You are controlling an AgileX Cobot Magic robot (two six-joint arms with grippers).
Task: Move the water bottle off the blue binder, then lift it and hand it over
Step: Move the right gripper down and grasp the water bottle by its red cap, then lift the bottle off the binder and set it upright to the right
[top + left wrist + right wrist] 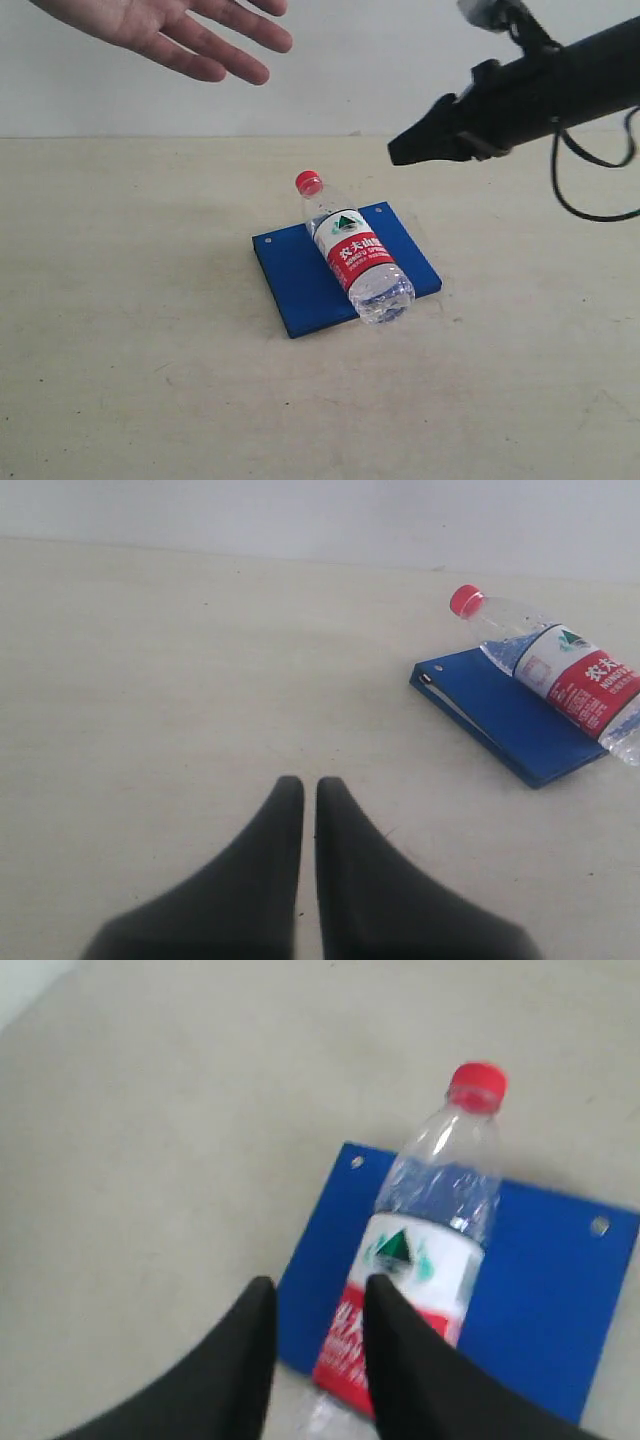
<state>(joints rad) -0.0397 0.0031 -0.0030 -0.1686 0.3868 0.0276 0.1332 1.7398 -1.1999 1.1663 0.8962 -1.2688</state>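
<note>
Water bottle (352,250) is lying on its side across the blue binder (295,280), with the red cap poking off the binder's far edge and the base hanging over the near one. We've got our right gripper (318,1288) up in the air above the binder, fingers a little apart with nothing between them. Our left gripper (310,785) is well off from the binder, fingers nearly together, empty. Someone's open hand (170,35) hovers high up to the left of the binder.
</note>
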